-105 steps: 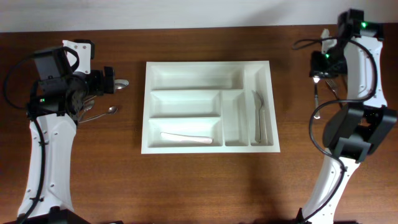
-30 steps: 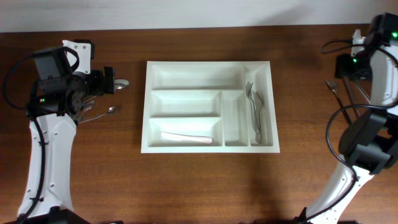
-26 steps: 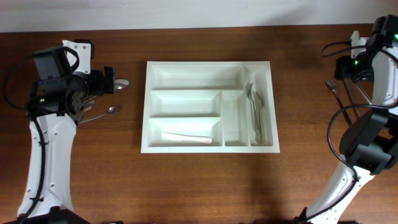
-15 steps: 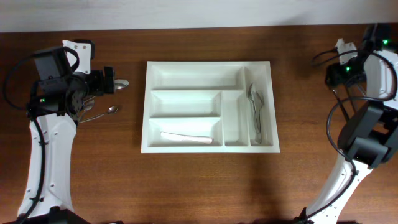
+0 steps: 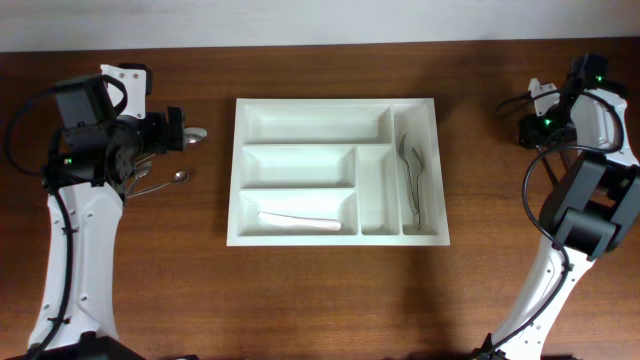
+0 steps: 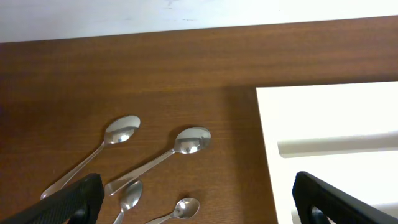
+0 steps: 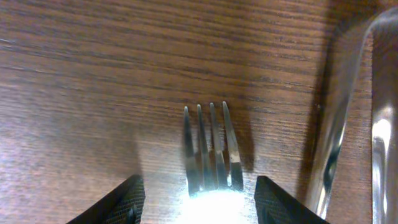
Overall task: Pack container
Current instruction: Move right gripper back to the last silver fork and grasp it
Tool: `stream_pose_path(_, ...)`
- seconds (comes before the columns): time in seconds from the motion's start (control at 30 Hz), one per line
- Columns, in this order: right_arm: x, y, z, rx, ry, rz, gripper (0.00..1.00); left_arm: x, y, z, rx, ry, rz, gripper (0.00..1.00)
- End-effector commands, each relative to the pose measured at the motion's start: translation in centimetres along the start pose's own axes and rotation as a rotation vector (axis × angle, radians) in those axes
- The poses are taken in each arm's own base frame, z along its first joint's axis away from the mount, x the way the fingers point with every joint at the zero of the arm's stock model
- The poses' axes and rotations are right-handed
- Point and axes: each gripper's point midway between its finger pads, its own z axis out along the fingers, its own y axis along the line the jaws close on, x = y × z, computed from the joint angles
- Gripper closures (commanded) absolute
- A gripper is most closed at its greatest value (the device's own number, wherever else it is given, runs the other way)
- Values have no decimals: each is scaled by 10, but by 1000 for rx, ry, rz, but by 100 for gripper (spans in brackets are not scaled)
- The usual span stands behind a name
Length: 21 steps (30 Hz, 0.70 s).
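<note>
The white container (image 5: pixel 240 170) lies at the table's middle. Its lower left compartment holds a white utensil (image 5: pixel 300 221), and its far right narrow compartment holds metal cutlery (image 5: pixel 413 180). My right gripper (image 5: pixel 535 125) is low over the table to the right of the container. It is open, and its fingers (image 7: pixel 115 202) stand on either side of a metal fork (image 7: pixel 211 146) without gripping it. My left gripper (image 5: pixel 180 132) is open and empty to the left of the container, above several spoons (image 6: pixel 186 142). The container's corner (image 6: pixel 329 124) shows in the left wrist view.
Several loose spoons (image 5: pixel 178 178) lie on the wood left of the container. More metal utensils (image 7: pixel 336 124) lie just right of the fork. The table's back edge meets a white wall (image 6: pixel 186 15).
The right narrow compartment holds more cutlery than in the earliest frame. My right gripper has moved away to the right and come down over the fork. The left arm has not moved.
</note>
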Motion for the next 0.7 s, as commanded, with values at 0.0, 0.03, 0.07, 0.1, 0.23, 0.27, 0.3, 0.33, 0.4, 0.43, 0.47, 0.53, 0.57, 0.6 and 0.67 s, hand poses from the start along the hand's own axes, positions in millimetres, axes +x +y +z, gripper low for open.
stream_pose_path(0.0,10,-3,18,-1,38,-2,43,-6,4,0,-10,-8,16,1)
stream_pose_path(0.03,12,-2,22,-5,44,-1,43,-6,4,0,-10,-8,16,1)
stream_pose_path(0.07,13,-1,25,-9,50,1,43,-6,4,0,-10,-8,16,1)
stream_pose_path(0.1,15,0,29,-13,56,2,43,-6,4,0,-10,-8,16,1)
stream_pose_path(0.23,18,3,37,-29,68,7,51,-6,4,0,-10,-8,16,1)
stream_pose_path(0.27,18,3,37,-29,67,7,54,-6,4,0,-10,-8,16,1)
stream_pose_path(0.3,18,3,37,-28,65,7,56,-6,4,0,-10,-8,16,1)
stream_pose_path(0.33,17,3,37,-26,62,8,58,-6,4,0,-10,-8,16,1)
stream_pose_path(0.4,17,2,37,-25,61,12,61,-6,4,0,-10,-8,16,1)
stream_pose_path(0.43,17,2,37,-24,61,23,64,-6,4,0,-10,-8,16,1)
stream_pose_path(0.47,17,2,37,-23,60,34,65,-6,4,0,-10,-8,16,1)
stream_pose_path(0.53,16,2,37,-23,59,56,65,-6,4,0,-10,-8,16,1)
stream_pose_path(0.57,16,3,37,-30,57,57,65,-6,4,0,-10,-8,16,1)
stream_pose_path(0.6,16,4,37,-30,58,63,65,-6,4,0,-10,-8,16,1)
stream_pose_path(0.67,16,3,37,-29,57,83,67,-6,4,0,-10,-8,16,1)
